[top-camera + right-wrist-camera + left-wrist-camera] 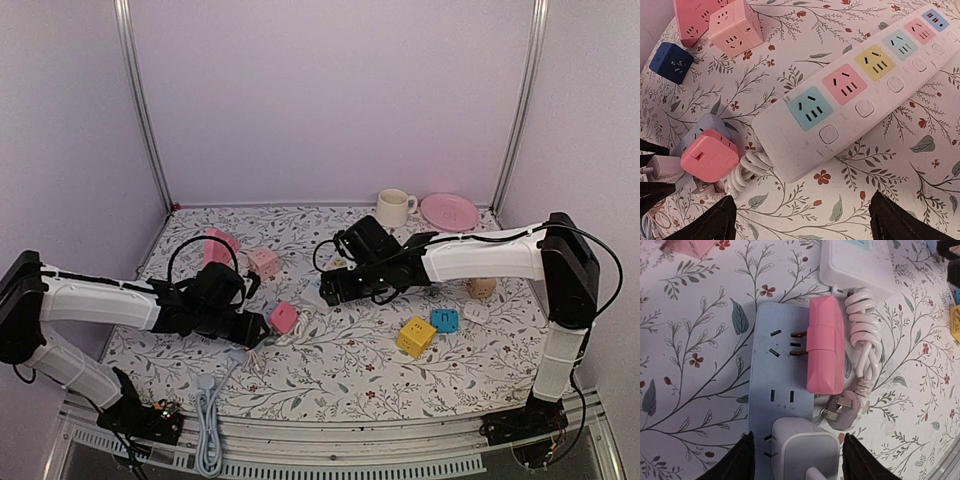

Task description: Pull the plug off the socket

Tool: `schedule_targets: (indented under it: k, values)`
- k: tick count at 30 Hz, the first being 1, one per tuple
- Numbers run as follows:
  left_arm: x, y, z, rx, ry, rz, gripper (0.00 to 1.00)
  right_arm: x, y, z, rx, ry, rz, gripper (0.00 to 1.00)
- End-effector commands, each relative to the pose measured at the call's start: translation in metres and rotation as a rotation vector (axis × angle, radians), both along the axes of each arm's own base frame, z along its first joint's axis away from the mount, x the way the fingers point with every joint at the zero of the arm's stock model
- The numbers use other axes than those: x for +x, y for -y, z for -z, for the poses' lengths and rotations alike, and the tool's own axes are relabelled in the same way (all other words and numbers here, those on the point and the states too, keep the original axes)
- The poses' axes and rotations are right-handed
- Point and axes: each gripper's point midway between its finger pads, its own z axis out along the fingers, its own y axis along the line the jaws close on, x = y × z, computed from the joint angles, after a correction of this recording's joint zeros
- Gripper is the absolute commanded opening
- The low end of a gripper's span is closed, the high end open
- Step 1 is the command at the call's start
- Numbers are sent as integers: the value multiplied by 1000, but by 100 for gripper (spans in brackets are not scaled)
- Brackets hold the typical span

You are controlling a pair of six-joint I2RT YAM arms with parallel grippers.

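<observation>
Pink plastic cube plug [825,345] lies unplugged on the pale blue socket strip [780,365], prongs bared, at twelve o'clock from the left end effector [798,440], whose fingers are apart astride a white plug [805,457]. Likely next: grip white, pull it out.

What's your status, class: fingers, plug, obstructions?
Left fingers straddle white plug, seated in pale-blue power strip. Right fingers open, empty. Pink adapter adjacent, prongs showing.
</observation>
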Motion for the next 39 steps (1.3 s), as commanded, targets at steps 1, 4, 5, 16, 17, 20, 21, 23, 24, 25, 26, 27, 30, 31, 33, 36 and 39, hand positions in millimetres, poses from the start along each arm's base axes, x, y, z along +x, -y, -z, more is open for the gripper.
schedule_targets:
  k: [1, 4, 5, 16, 17, 20, 21, 23, 24, 25, 26, 27, 30, 31, 33, 36, 39]
  values:
    - [1, -3, 3, 62, 11, 1, 50, -2, -4, 5, -11, -1, -11, 93]
    - [6, -1, -8, 42, 47, -5, 39, -2, -2, 3, -11, 3, -6, 93]
    - [8, -1, -13, 37, 61, -10, 35, -3, -1, 3, -11, 4, -6, 93]
    - [20, 13, -75, -141, 238, -2, 6, -10, -8, -14, 78, 9, -39, 93]
    - [20, 14, -81, -158, 258, 2, 5, -11, -9, -16, 89, 9, -46, 93]
    - [22, 18, -92, -185, 290, 16, 5, -12, -13, -24, 125, 16, -57, 93]
    - [22, 20, -93, -192, 293, 22, 5, -13, -14, -27, 139, 20, -61, 93]
    - [22, 26, -98, -224, 296, 39, 5, -14, -17, -37, 184, 35, -75, 93]
    - [21, 30, -101, -250, 296, 53, 5, -16, -18, -41, 204, 41, -84, 93]
    - [20, 35, -106, -285, 298, 68, 5, -17, -21, -49, 234, 54, -93, 93]
    - [18, 41, -111, -323, 299, 85, 5, -20, -20, -50, 251, 57, -102, 93]
    - [17, 46, -117, -362, 301, 99, 5, -23, -20, -54, 276, 60, -114, 93]
    - [15, 58, -134, -491, 301, 131, 5, -32, -23, -71, 365, 86, -153, 94]
    - [14, 62, -141, -533, 305, 143, 5, -34, -23, -74, 387, 88, -158, 94]
    - [14, 69, -152, -589, 316, 162, 5, -37, -24, -85, 432, 94, -163, 94]
    - [19, 79, -157, -601, 330, 179, 4, -40, -28, -97, 498, 76, -157, 94]
    - [25, 90, -154, -573, 339, 198, 2, -38, -29, -105, 550, 52, -122, 92]
